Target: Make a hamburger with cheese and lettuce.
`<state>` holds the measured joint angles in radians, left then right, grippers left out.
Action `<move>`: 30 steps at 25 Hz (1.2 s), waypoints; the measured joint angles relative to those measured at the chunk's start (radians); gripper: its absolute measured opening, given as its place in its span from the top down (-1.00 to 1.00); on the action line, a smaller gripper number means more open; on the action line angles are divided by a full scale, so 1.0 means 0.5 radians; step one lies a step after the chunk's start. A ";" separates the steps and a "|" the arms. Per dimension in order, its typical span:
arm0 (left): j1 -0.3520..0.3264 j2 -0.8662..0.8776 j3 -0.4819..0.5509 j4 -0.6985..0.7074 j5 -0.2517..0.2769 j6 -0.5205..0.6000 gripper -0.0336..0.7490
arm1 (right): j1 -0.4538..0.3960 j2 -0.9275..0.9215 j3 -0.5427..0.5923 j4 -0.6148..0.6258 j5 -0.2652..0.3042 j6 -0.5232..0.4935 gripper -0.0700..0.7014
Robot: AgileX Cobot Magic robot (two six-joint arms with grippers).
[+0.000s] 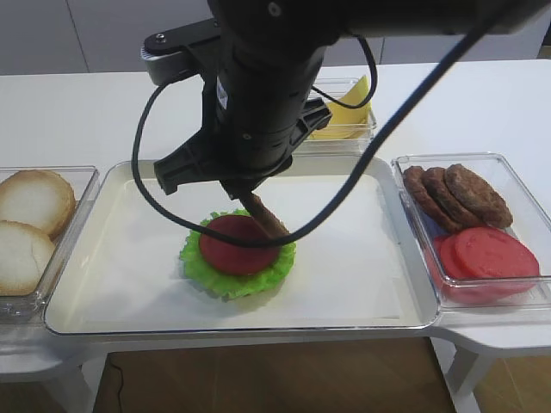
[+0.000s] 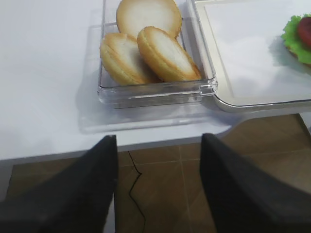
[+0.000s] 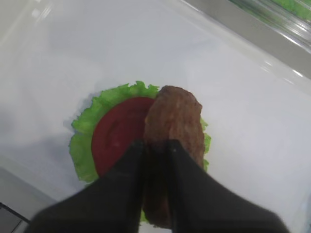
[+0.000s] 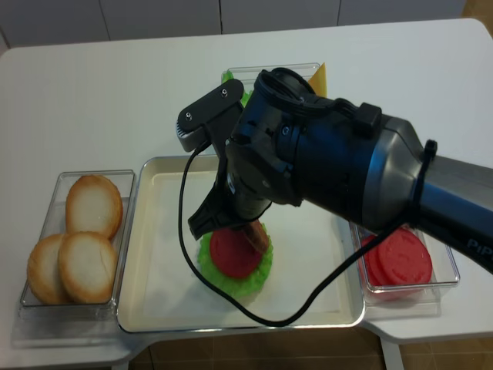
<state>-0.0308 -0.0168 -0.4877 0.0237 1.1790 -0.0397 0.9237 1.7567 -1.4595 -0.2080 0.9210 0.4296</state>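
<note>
On the white tray [image 1: 362, 292] lies a frilly green lettuce [image 1: 225, 280] leaf with a red tomato disc [image 1: 234, 245] on top: the lower part of the hamburger. My right gripper [image 3: 155, 145] is shut on a brown meat patty [image 3: 175, 121]. It holds the patty tilted on edge, low over the tomato disc's [image 3: 119, 131] right side. The yellow cheese [image 1: 344, 112] slices sit in a clear box behind the tray. My left gripper [image 2: 159, 138] is open and holds nothing; it hangs over the floor off the table's front edge, near the bun box.
A clear box of pale bun halves [image 1: 30, 202] stands left of the tray. On the right, another box holds brown patties [image 1: 456, 194] and red tomato slices [image 1: 486, 254]. The right arm and its black cable [image 1: 151, 194] hang over the tray's middle.
</note>
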 joint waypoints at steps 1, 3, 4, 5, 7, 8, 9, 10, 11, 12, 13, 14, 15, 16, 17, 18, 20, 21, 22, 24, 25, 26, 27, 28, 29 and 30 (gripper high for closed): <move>0.000 0.000 0.000 0.000 0.000 0.000 -0.11 | 0.000 0.000 -0.004 0.009 0.000 0.000 0.50; 0.000 0.000 0.000 0.000 0.000 0.000 -0.11 | 0.000 0.000 -0.003 0.031 -0.001 0.000 0.41; 0.000 0.000 0.000 0.000 0.000 0.000 -0.11 | 0.000 0.000 -0.003 0.043 -0.005 0.000 0.35; 0.000 0.000 0.000 0.000 0.000 0.000 -0.11 | 0.000 0.000 -0.003 0.060 -0.005 0.000 0.26; 0.000 0.000 0.000 0.000 0.000 0.000 -0.11 | 0.000 0.000 -0.003 0.084 -0.005 0.000 0.07; 0.000 0.000 0.000 0.000 0.000 0.000 -0.11 | 0.000 0.000 -0.003 0.094 -0.005 0.000 -0.02; 0.000 0.000 0.000 0.000 0.000 0.000 -0.11 | 0.000 0.000 -0.003 0.109 -0.005 0.000 -0.11; 0.000 0.000 0.000 0.000 0.000 0.000 -0.11 | 0.000 0.000 -0.003 0.125 -0.008 0.000 -0.21; 0.000 0.000 0.000 0.000 0.000 0.000 -0.11 | 0.000 0.000 -0.004 0.139 -0.012 0.000 -0.28; 0.000 0.000 0.000 0.000 0.000 0.000 -0.11 | 0.000 0.000 -0.004 0.148 -0.020 0.000 -0.36; 0.000 0.000 0.000 0.000 0.000 0.000 -0.11 | 0.000 0.000 -0.004 0.157 -0.024 0.000 -0.43; 0.000 0.000 0.000 0.000 0.000 0.000 -0.11 | 0.000 0.000 -0.004 0.161 -0.024 0.000 -0.47; 0.000 0.000 0.000 0.000 0.000 0.000 -0.11 | 0.000 0.000 -0.004 0.166 -0.024 -0.005 -0.50; 0.000 0.000 0.000 0.000 0.000 0.000 -0.11 | 0.000 0.000 -0.004 0.169 -0.024 -0.019 -0.51; 0.000 0.000 0.000 0.000 0.000 0.000 -0.11 | 0.000 0.000 -0.004 0.169 -0.024 -0.040 -0.52; 0.000 0.000 0.000 0.000 0.000 0.000 -0.11 | 0.000 0.000 -0.004 0.169 -0.019 -0.075 -0.53; 0.000 0.000 0.000 0.000 0.000 0.000 -0.11 | -0.004 0.000 -0.004 0.169 -0.011 -0.166 -0.53; 0.000 0.000 0.000 0.000 0.000 0.000 -0.11 | -0.010 0.000 -0.004 0.170 -0.003 -0.195 -0.53; 0.000 0.000 0.000 0.000 0.000 0.000 -0.11 | -0.020 0.000 -0.004 0.184 0.006 -0.226 -0.53; 0.000 0.000 0.000 0.000 0.000 0.000 -0.11 | -0.080 0.000 -0.004 0.210 0.028 -0.279 -0.52; 0.000 0.000 0.000 0.000 0.000 0.000 -0.11 | -0.127 0.000 -0.004 0.245 0.043 -0.316 -0.52; 0.000 0.000 0.000 0.000 0.000 0.000 -0.11 | -0.183 0.000 -0.004 0.294 0.068 -0.372 -0.50; 0.000 0.000 0.000 0.000 0.000 0.000 -0.11 | -0.236 0.000 -0.004 0.347 0.088 -0.425 -0.48; 0.000 0.000 0.000 0.000 0.000 0.000 -0.11 | -0.305 0.000 -0.004 0.416 0.117 -0.473 -0.47; 0.000 0.000 0.000 0.000 0.000 0.000 -0.11 | -0.378 0.000 -0.004 0.487 0.139 -0.523 -0.46; 0.000 0.000 0.000 0.000 0.000 0.000 -0.11 | -0.439 0.000 -0.004 0.546 0.154 -0.560 -0.45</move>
<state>-0.0308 -0.0168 -0.4877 0.0237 1.1790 -0.0397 0.7041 1.7567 -1.4617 0.0648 0.9979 0.1495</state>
